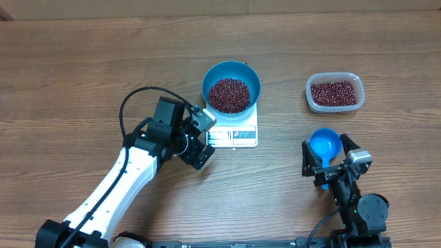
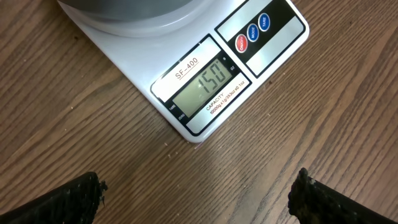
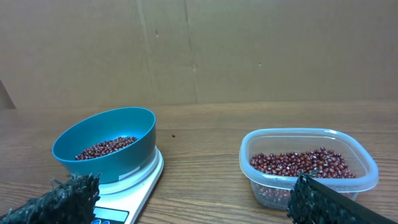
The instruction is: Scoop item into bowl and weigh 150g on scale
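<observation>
Overhead, the blue bowl (image 1: 249, 74) of red-brown beans (image 1: 229, 95) sits on the white scale (image 1: 238, 136), and the left hand (image 1: 202, 138), wide open and empty, is just beside the scale's front-left corner, apparently to view the readout. In the left wrist view, the scale's display (image 2: 202, 84) reads 150, so the weighing looks done. In the right wrist view, the right hand (image 3: 193, 199), spread wide and gripping nothing, points roughly toward the clear tub, with the scale off to its left.
</observation>
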Controlling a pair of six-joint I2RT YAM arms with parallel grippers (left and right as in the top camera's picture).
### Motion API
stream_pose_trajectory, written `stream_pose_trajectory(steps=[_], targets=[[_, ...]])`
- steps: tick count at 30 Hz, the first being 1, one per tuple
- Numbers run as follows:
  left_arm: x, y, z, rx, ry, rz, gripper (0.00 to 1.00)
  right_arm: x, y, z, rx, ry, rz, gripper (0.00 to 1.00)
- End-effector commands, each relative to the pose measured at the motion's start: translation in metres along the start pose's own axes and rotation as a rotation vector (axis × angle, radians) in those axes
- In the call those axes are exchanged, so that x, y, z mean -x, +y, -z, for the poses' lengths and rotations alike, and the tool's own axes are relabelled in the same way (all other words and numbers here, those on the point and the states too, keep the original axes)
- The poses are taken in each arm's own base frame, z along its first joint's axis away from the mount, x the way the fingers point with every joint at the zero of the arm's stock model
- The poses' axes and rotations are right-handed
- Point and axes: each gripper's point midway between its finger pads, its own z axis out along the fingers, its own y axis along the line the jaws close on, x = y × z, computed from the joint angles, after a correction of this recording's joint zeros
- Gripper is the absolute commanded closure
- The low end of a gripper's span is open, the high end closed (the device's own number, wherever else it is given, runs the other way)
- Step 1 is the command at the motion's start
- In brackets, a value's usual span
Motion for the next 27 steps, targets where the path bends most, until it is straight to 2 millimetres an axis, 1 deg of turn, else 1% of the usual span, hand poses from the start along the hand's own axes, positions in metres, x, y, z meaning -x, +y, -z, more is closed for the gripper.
stream_pose_trajectory(steps=[1,20,25,27], targets=[[-0.001,-0.004,-0.002,-0.014,0.004,-0.012,0.00,-0.002,0.001,0.000,0.009,-0.005,-0.009,0.00],[-0.002,-0.004,-0.002,-0.014,0.006,-0.010,0.01,-0.002,0.001,0.000,0.009,-0.005,-0.009,0.00],[-0.002,0.003,-0.002,0.026,0.013,-0.012,0.00,-0.002,0.001,0.000,0.009,-0.005,-0.009,0.00],[-0.001,0.008,0.004,0.061,0.005,-0.017,0.00,-0.002,0.001,0.000,0.009,-0.005,-0.009,0.00]])
